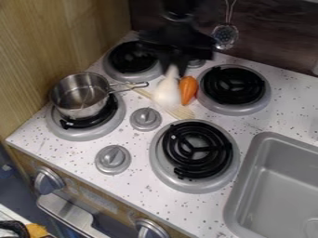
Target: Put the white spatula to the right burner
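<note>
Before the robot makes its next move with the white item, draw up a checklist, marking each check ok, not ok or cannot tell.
1. Gripper lined up over the white item: ok, at its narrow end.
2. Secure hold on the white item: cannot tell.
3. Room around the white item: not ok; the orange carrot-shaped item is close beside it.
4. White item on a right burner: not ok; it is between the burners.
5. Which right burner is meant: cannot tell; there is a rear right burner and a front right burner.
6. Saucepan away from both: ok, on the front left burner.
</note>
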### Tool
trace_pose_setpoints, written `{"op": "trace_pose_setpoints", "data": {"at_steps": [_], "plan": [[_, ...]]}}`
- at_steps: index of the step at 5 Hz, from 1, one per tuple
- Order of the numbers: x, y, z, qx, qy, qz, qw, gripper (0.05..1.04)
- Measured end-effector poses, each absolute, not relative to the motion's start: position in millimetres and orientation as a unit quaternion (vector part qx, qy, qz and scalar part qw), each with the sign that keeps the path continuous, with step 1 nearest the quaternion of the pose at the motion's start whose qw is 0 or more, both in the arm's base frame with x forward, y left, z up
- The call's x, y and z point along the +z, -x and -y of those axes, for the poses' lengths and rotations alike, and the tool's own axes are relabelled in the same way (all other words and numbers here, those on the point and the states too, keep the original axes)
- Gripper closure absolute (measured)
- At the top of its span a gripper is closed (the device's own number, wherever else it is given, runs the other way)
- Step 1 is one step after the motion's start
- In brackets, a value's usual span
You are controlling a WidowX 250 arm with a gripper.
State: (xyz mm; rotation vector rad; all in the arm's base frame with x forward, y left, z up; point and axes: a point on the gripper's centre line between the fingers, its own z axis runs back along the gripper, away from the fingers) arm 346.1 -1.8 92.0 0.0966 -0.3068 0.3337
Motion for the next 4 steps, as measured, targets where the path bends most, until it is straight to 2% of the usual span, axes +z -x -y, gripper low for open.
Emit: {"op": "trace_pose_setpoints", "data": {"at_steps": [2,4], "plan": [[59.5,-365.4,40.1,0.067,0.012,0.136,0.988,0.852],[31.4,-383.2,50.0,-0.007,0.044,0.127,0.991,0.852]]}}
